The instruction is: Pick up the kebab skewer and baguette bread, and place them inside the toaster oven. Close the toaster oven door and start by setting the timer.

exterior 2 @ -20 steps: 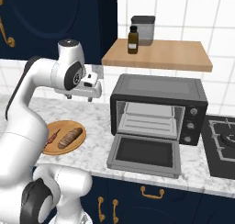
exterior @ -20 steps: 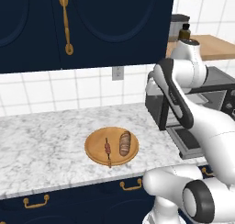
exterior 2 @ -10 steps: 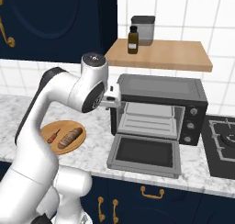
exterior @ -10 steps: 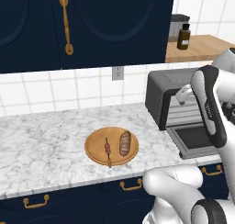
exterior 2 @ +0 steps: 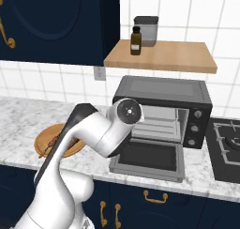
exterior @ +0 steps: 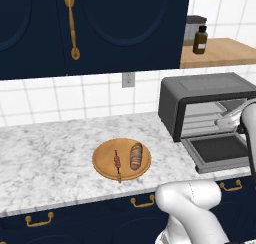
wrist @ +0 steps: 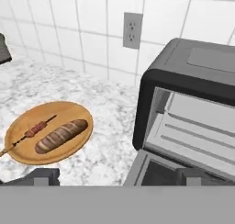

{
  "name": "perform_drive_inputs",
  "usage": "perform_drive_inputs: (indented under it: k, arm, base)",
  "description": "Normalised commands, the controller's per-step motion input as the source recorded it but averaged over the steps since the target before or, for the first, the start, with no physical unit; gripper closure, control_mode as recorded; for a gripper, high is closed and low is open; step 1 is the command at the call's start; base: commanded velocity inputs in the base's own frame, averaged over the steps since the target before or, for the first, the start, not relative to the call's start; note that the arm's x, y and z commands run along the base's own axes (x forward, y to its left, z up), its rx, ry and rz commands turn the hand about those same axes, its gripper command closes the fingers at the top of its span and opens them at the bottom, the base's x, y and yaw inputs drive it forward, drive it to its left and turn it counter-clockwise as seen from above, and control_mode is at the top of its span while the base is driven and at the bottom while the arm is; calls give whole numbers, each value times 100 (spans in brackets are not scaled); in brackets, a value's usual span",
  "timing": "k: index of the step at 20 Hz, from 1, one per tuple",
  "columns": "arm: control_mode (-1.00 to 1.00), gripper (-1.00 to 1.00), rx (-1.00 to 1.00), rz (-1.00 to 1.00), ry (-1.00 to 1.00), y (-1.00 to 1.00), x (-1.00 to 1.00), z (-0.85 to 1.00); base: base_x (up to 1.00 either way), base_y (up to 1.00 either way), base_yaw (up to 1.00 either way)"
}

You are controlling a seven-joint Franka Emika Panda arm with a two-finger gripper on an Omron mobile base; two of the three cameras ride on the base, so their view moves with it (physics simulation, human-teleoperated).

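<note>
Left base view: one kebab skewer (exterior: 117, 162) and one baguette bread (exterior: 136, 156) lie side by side, not touching, on one round wooden plate (exterior: 106, 165) on the marble bench (exterior: 45, 158), skewer to the left of the loaf. One toaster oven (exterior: 200, 100) stands to the right of the plate, well apart from it, with the toaster oven door (exterior: 220, 150) folded down flat toward the bench edge. One brown bottle (exterior: 200, 40) and one grey canister (exterior: 193, 28) stand on the wooden shelf (exterior: 225, 52) above the oven. The white arm rises at lower right, its forearm crossing in front of the oven's right side. Right base view: the same single plate (exterior 2: 44, 136) sits left of the oven (exterior 2: 187, 99), partly hidden behind the arm; a stretch of the skewer (exterior 2: 50, 143) shows. The door (exterior 2: 150, 158) lies open. The arm bends forward over the bench, its wrist between plate and oven mouth. One stove burner (exterior 2: 232, 143) lies to the right of the oven. Hand view: the camera looks down and across at plate (wrist: 69, 115), skewer (wrist: 32, 129), loaf (wrist: 59, 136) and the oven's open cavity (wrist: 197, 126); one wall outlet (wrist: 132, 30) is on the tiles behind. The end effector (wrist: 117, 177) has its two fingertips (wrist: 43, 176) set wide apart at the lower edge, holding nothing.
</note>
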Motion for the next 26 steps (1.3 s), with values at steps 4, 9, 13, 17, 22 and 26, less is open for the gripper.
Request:
perform_drive_inputs:
  k: [4, 9, 13, 17, 22, 26]
  arm:
    - [-100, -100, 0, 6, -35, -13, 12, -32]
    - [-100, -100, 10, 4, -26, -34, 17, -18]
    - [-100, -100, 16, 0, -8, -16, 31, -21]
    - [-100, -100, 18, 0, -4, -9, 40, -14]
    - [-100, -100, 12, 2, -12, -15, 42, -20]
    - [-100, -100, 0, 5, -7, -40, 47, -5]
  base:
    - [0, 0, 0]
    - [0, 0, 0]
    - [0, 0, 0]
    - [0, 0, 0]
    - [0, 0, 0]
    - [0, 0, 0]
